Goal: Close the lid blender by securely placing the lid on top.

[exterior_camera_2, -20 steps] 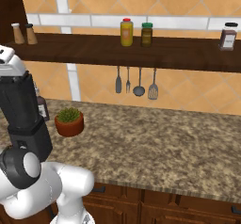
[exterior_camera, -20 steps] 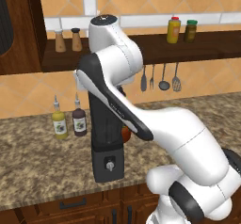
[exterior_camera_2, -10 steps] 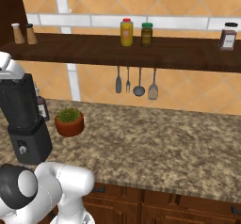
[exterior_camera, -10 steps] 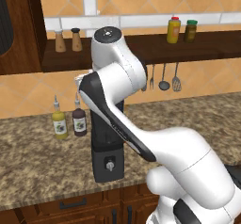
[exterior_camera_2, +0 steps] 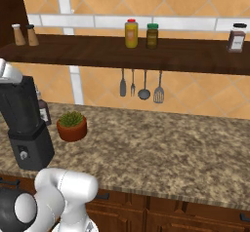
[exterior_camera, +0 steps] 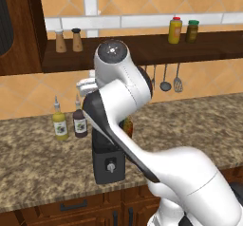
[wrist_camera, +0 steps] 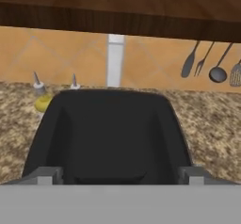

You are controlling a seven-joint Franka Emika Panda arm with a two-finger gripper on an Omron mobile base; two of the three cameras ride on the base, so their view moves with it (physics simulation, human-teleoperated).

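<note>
- The blender [exterior_camera_2: 25,124] stands near the counter's [exterior_camera_2: 161,153] front edge, beside a potted plant [exterior_camera_2: 72,125].
- Gripper [wrist_camera: 115,173] hovers over the open jar; whether it holds the lid, I cannot tell.
- Risk: an off-centre descent could seat the lid crooked or tip the blender.
</note>
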